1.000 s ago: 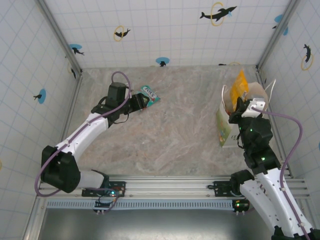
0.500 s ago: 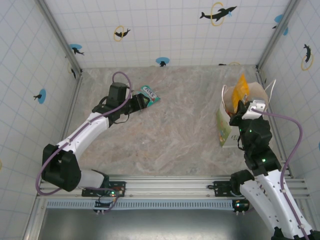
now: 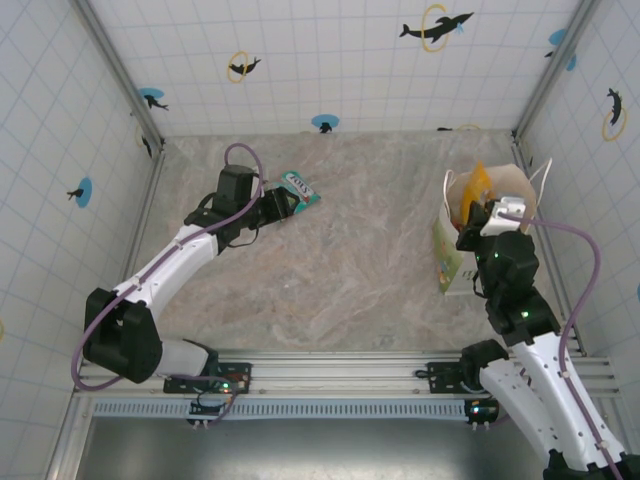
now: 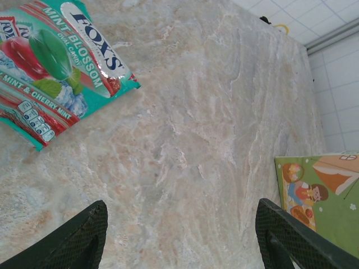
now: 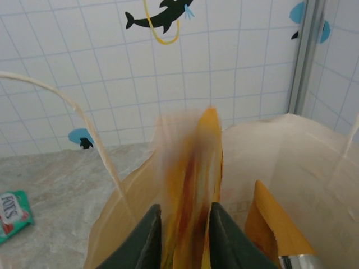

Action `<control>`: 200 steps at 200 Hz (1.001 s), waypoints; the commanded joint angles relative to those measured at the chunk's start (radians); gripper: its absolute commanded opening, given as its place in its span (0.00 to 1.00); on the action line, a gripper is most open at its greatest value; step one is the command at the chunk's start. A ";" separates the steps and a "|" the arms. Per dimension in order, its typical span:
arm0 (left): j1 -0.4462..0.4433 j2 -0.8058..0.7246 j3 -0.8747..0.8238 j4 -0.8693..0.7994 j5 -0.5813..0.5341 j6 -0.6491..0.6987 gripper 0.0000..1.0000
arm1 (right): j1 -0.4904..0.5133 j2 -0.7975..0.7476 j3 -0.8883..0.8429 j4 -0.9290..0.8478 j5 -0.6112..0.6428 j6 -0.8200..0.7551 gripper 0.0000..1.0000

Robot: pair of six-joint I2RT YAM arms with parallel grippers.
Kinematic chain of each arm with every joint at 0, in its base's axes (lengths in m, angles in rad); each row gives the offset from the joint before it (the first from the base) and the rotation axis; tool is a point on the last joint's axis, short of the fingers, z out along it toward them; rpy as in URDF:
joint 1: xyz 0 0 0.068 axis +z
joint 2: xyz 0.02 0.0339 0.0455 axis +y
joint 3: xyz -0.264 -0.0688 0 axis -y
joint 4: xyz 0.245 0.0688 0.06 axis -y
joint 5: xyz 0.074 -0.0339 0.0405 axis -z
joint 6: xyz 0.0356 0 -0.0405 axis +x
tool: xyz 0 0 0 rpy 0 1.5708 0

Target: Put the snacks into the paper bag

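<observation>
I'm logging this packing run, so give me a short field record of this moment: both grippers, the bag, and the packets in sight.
left gripper: open, empty, well above the table
teal packet: flat on the table, just ahead of the left gripper, not touched
right gripper: above the paper bag's mouth
orange packet: upright between the right fingers, blurred; grip unclear
paper bag: standing open at the table's right side
second orange packet: already inside the bag
</observation>
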 commanded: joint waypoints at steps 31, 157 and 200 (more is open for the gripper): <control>0.001 0.038 0.040 0.000 -0.002 0.019 0.70 | -0.005 0.001 0.146 -0.051 0.012 -0.027 0.39; 0.344 0.222 -0.081 0.191 0.267 -0.065 0.62 | 0.049 0.362 0.410 0.020 -0.647 0.041 0.45; 0.378 0.371 -0.082 0.304 0.334 -0.131 0.61 | 0.281 0.469 0.442 0.038 -0.484 -0.053 0.46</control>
